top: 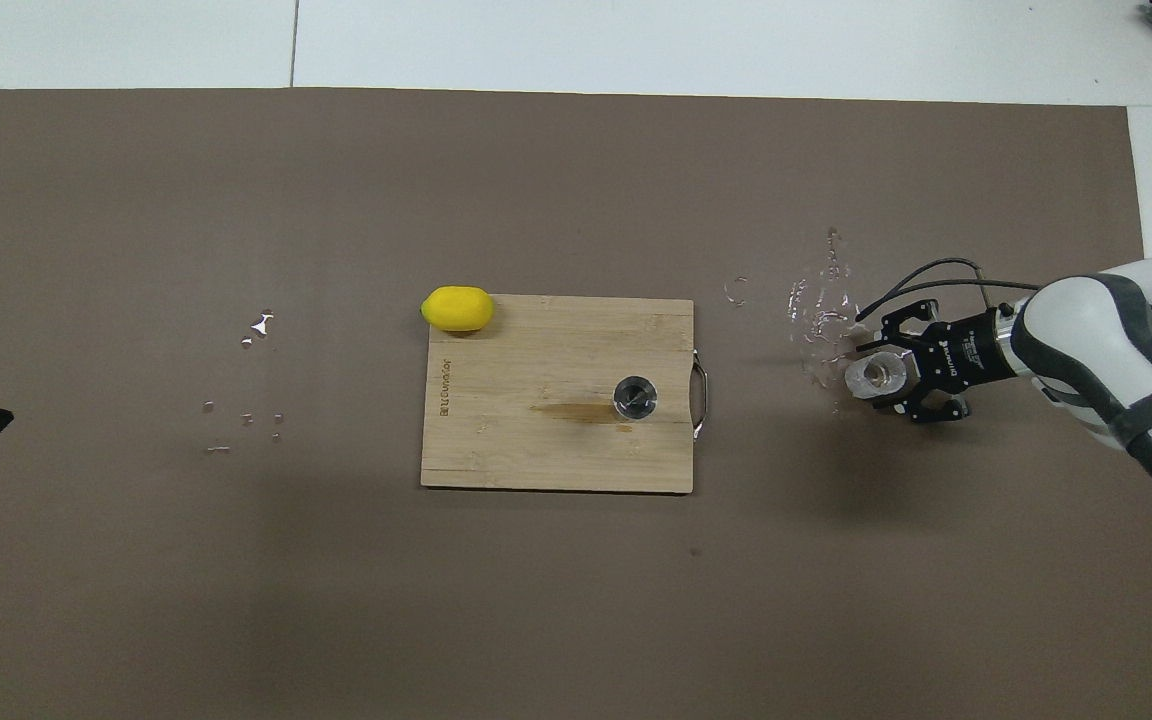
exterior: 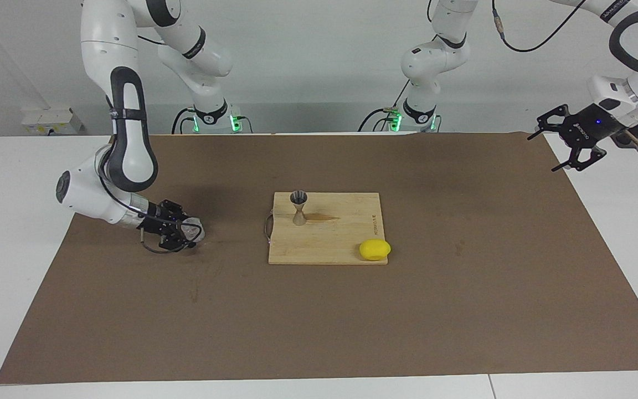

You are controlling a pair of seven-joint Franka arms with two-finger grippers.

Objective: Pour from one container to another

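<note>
**Right end effector on glass cup, low on worktop**

Right end effector (exterior: 183, 235) looks clamped on the clear cylindrical glass cup (top: 874, 375), though contact is hard to confirm. Silvery hourglass jigger (exterior: 298, 207) stands upright on the bamboo board (exterior: 330, 244), well apart. Left end effector (exterior: 572, 145) moves raised, fingers spread.

Glass cup (top: 874, 377) (between right gripper (top: 881, 380) fingers)

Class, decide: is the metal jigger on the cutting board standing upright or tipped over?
Upright. The jigger stands on its lower cone on the cutting board; the overhead view looks straight into its round mouth.
</note>
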